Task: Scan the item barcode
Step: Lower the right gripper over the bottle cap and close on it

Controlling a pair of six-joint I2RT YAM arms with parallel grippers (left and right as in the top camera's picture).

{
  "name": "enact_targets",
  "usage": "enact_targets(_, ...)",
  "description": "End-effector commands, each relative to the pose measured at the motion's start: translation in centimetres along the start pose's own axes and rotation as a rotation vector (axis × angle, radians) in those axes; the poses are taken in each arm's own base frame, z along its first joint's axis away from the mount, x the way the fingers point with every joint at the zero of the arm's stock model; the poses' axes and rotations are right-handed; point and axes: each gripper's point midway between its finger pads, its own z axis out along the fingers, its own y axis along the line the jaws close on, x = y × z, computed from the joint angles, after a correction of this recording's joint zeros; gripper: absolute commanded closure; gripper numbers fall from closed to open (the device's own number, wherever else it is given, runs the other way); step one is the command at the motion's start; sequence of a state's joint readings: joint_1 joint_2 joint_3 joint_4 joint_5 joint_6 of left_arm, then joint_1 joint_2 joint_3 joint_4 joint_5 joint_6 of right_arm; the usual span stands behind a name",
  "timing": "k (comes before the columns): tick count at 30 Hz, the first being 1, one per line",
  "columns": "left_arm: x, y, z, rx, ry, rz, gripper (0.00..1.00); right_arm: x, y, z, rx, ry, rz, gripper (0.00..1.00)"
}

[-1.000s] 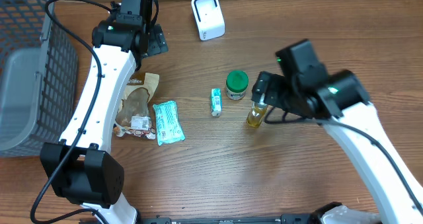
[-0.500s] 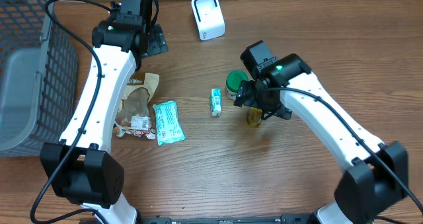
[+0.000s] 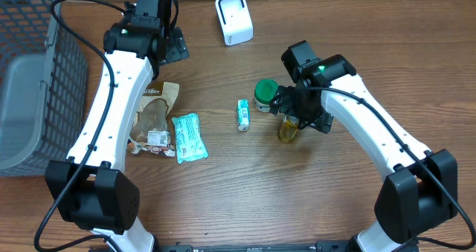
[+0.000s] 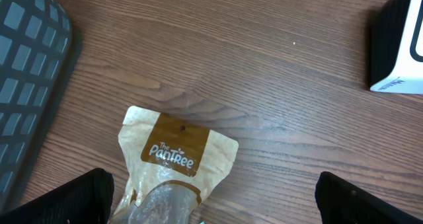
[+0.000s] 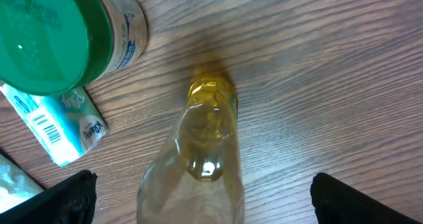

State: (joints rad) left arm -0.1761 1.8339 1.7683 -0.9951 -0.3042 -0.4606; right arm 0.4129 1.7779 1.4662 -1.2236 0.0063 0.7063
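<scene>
— Where is the thing to be scanned?
— The yellow bottle (image 3: 287,132) is right of centre in the overhead view, on the worktop (image 3: 245,192). Its upper part is hidden under the right tool (image 5: 213,201). The right wrist view cuts its near end off at the bottom edge.
— Is it held?
— No. That tool is spread wide. Its dark tips sit in the two bottom corners of the wrist view, both clear of the bottle.
— Any writing on it?
— None I can make out, only clear plastic and yellow liquid.
— And the scanner?
— The white scanner (image 3: 234,18) sits at top centre overhead. The left wrist view cuts it off at the right edge, and the small print on its side is unreadable.
— The other arm?
— The left tool (image 4: 215,201) also gapes wide and holds nothing. Below it lies a brown pouch (image 4: 177,159). Its label reads something like "The Pantree", though the middle letters are unsure, and the pouch's lower half runs out of frame.
— Other labels?
— A small teal-and-white packet (image 5: 63,128) shows a barcode. It lies just beside the green-lidded jar (image 5: 43,39), whose print is blurred. The grey basket (image 3: 22,73) is cut off at the upper left.
</scene>
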Motion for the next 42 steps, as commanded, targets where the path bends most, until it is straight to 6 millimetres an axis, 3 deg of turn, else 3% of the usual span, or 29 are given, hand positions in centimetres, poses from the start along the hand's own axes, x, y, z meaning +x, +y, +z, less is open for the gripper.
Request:
enact_targets(1,-0.81,0.09,-0.91,-0.001,-0.034,0.004,0.0,-0.2,0.38,-0.27,-0.016,-0.006,0.001,0.18)
enact_targets(3,-0.82,0.08,-0.93,0.0,-0.035,0.004,0.0,-0.19,0.35,-0.27,-0.014,-0.006,0.001,0.26)
enact_targets(19,-0.81,0.09,-0.93,-0.001,-0.034,0.004,0.0,0.11,0.4,-0.28,0.035,-0.045,-0.013,0.29)
enact_targets(20,-0.81,0.09,-0.91,-0.001,-0.034,0.004,0.0,0.11,0.4,-0.28,0.035,-0.045,-0.013,0.28)
enact_targets(22,-0.81,0.09,-0.91,-0.001,-0.034,0.004,0.01,0.07,0.43,-0.28,0.033,-0.047,-0.013,0.05)
enact_targets(23,-0.81,0.09,-0.91,-0.001,-0.034,0.004,0.01,0.04,0.47,-0.28,0.031,-0.048,-0.013,0.0)
enact_targets(29,-0.81,0.09,-0.91,-0.001,-0.034,0.004,0.0,0.06,0.46,-0.28,0.032,-0.047,-0.013,0.0)
enact_targets(35,-0.81,0.09,-0.91,-0.001,-0.034,0.004,0.0,0.05,0.45,-0.28,0.032,-0.048,-0.013,0.19)
enact_targets(42,-0.81,0.09,-0.91,-0.001,-0.034,0.004,0.0,0.55,0.31,0.59,0.041,-0.04,-0.021,0.25)
